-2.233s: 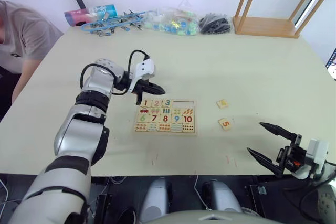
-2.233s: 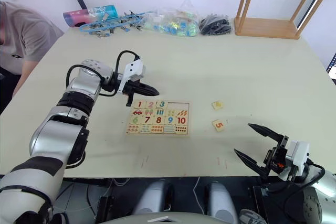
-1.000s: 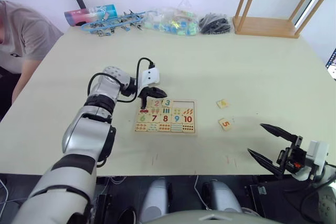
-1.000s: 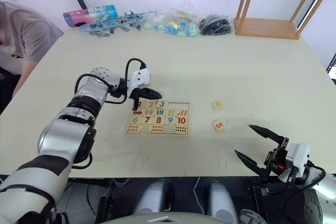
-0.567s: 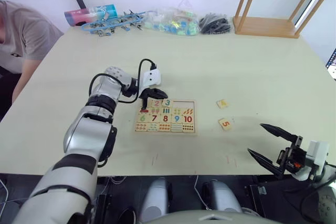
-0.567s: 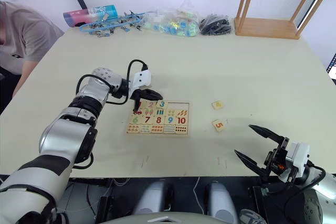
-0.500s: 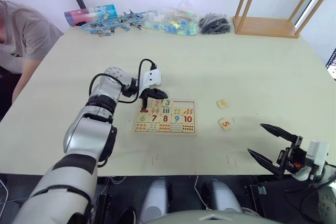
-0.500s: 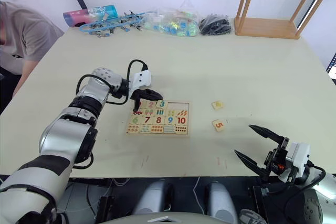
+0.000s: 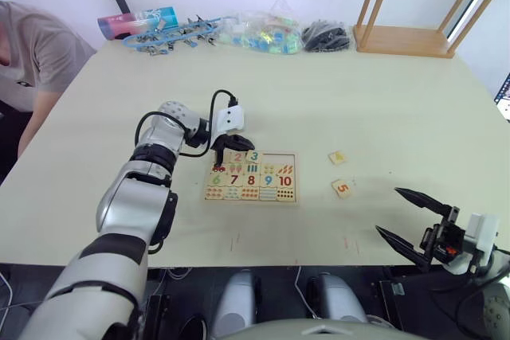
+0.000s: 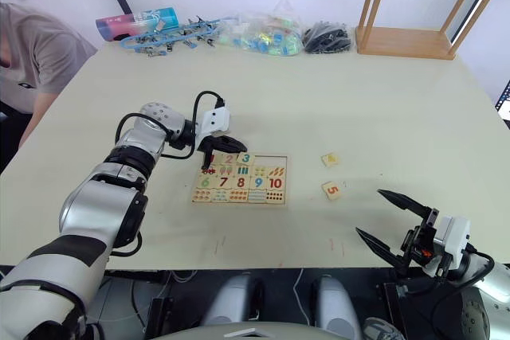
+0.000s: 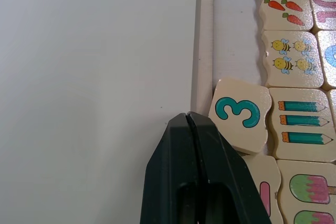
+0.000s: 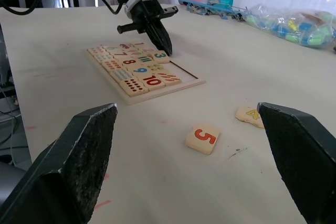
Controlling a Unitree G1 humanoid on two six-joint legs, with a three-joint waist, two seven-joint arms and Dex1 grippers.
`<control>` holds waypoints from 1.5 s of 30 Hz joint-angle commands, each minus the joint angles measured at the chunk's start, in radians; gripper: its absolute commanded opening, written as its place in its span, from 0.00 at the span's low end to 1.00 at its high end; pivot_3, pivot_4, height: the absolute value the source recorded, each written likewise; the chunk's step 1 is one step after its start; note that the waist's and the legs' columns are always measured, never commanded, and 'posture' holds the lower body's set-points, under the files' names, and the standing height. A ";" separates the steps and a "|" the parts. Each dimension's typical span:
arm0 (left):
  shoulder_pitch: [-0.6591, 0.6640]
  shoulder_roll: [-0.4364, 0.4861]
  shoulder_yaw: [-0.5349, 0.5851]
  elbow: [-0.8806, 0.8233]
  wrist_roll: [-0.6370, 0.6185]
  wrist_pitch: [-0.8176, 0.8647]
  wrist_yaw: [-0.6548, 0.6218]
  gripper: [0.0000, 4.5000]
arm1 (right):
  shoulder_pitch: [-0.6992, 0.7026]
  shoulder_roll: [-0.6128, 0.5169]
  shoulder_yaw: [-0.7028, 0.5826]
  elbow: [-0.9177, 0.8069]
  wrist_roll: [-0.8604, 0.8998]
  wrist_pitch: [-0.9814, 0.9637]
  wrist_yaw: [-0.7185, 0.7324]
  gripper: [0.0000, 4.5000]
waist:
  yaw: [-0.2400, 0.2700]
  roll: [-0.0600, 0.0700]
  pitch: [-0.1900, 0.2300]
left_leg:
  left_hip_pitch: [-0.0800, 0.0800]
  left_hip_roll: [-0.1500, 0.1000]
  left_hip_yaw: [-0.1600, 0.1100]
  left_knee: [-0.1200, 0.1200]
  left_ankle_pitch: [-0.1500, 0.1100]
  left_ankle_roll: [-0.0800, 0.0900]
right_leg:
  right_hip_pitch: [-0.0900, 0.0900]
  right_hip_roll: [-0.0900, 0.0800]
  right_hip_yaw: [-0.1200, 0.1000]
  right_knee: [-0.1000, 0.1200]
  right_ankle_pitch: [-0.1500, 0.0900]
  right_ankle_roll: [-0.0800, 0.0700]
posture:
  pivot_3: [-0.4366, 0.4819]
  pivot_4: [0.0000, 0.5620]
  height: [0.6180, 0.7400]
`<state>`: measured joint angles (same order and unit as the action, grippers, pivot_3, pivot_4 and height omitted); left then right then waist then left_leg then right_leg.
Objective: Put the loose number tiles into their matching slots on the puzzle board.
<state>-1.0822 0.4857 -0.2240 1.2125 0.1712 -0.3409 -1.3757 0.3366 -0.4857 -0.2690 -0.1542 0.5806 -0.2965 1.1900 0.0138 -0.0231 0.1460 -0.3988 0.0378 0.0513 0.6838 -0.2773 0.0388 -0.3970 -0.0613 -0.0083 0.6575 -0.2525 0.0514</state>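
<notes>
Left gripper (image 11: pixel 191 124): fingers pressed together with nothing between them, tip low over the top edge of the puzzle board (image 9: pixel 251 175), just beside the green 3 tile. Judged a pushing pose, not a grasp: a closed tip suits nudging a tile flat.

Green 3 tile (image 11: pixel 240 114): touching distance from the left tip, sitting slightly skewed, one corner riding toward the frame. Probably not fully seated, which would explain why the tip is there.

Tiles 1 and 2: under and just behind the left fingers in the head views; the pink 2 tile (image 9: pixel 237 157) shows, the 1 is mostly hidden by the gripper, so its seating cannot be told.

Empty slots (image 11: pixel 236 35): bare wood running on from the 3 tile away from the tip, beside the bee and carrot pictures. These wait for the 4 and 5.

Right gripper (image 12: pixel 191 169): fingers spread wide, empty, held low near the table's near edge, well apart from the board. It looks parked facing the two loose tiles, ready for the next pick.

Orange 5 tile (image 12: pixel 202 138): face up on the table straight ahead between the right fingers, the nearer of the two loose tiles.

Yellow 4 tile (image 12: pixel 250 116): just beyond the 5, farther from the right gripper, lying flat.

Progress: three of five top-row tiles at the board, two left.

Clutter (image 9: pixel 259 32): bags and clips at the table's far edge, well away from both grippers.
</notes>
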 commanded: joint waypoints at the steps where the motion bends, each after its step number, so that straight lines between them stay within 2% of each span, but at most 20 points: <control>1: -0.008 0.006 0.003 -0.006 0.002 -0.016 -0.021 0.01 | 0.001 -0.005 -0.008 -0.032 0.008 -0.021 -0.003 1.00 | 0.000 0.000 0.000 | 0.000 0.000 0.000 0.000 0.000 0.000 | 0.000 0.000 0.000 0.000 0.000 0.000 | 0.48 0.27 0.98; 45: -0.025 0.006 0.025 -0.002 -0.014 -0.019 -0.020 0.01 | -0.020 -0.007 0.004 -0.010 0.005 -0.030 -0.002 1.00 | 0.000 0.000 0.000 | 0.000 0.000 0.000 0.000 0.000 0.000 | 0.000 0.000 0.000 0.000 0.000 0.000 | 0.48 0.27 0.98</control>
<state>-1.0822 0.4858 -0.2216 1.2126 0.1734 -0.3552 -1.3938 0.3189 -0.4858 -0.2529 -0.1511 0.5771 -0.3111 1.1895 0.0139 -0.0231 0.1460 -0.3988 0.0378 0.0513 0.6838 -0.2773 0.0388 -0.3970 -0.0613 -0.0083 0.6576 -0.2525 0.0514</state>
